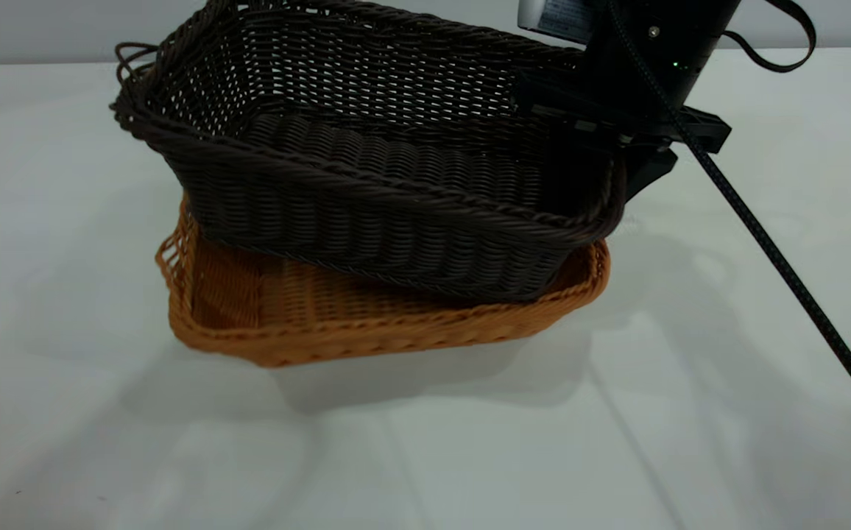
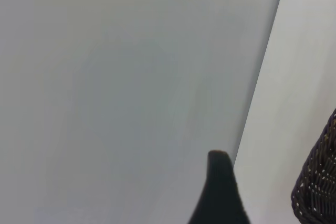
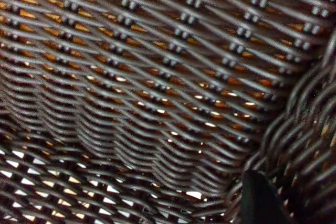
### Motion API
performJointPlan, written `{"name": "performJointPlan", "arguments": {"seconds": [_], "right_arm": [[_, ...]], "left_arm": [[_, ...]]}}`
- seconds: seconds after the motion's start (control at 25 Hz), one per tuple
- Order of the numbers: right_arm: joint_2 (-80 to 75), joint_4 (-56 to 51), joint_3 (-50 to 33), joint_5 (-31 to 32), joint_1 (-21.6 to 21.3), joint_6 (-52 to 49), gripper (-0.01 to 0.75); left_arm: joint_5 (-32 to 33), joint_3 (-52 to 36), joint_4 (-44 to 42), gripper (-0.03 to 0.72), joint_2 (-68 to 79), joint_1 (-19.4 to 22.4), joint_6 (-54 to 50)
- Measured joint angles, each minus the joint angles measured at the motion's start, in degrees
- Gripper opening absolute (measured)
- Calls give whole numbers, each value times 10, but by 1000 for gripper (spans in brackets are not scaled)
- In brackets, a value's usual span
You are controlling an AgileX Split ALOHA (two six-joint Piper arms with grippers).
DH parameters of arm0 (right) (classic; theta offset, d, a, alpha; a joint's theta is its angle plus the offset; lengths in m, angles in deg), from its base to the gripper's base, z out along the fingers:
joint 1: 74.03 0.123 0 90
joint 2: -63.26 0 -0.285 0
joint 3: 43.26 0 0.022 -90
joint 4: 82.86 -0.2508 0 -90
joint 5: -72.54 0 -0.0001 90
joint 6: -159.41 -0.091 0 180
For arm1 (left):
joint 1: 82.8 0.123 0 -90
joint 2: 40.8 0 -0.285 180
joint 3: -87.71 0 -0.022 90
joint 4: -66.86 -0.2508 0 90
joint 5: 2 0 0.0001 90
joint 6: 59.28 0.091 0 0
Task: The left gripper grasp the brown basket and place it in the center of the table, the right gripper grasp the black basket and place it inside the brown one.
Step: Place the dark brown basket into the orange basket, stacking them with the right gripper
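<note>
The black basket [image 1: 366, 184] hangs tilted, its low right end down inside the brown basket [image 1: 366, 324] and its left end raised above it. The brown basket rests flat on the table [image 1: 690, 383] near the middle. My right gripper [image 1: 620, 158] is shut on the black basket's right rim, one finger inside and one outside. The right wrist view is filled by the dark weave [image 3: 157, 51], with orange showing through it and one finger [image 3: 262, 198] against the wall. The left gripper is outside the exterior view; its wrist view shows one finger [image 2: 219, 187] against the pale wall by the table's edge, holding nothing, with a corner of the black basket [image 2: 317, 187] at the side.
A black cable [image 1: 764, 243] runs from the right arm down across the table's right side. A pale wall stands behind the table's far edge.
</note>
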Motion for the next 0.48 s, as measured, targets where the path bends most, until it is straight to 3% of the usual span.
{"name": "performJointPlan", "arguments": {"seconds": [0.24,0.48], "right_arm": [[0,-6,19,-4,0,1,209],[-5,11,113,31,0,27,211]], "left_arm": [[1,0,0,492,0,0,0],[1,0,0,492,3,0,0]]}}
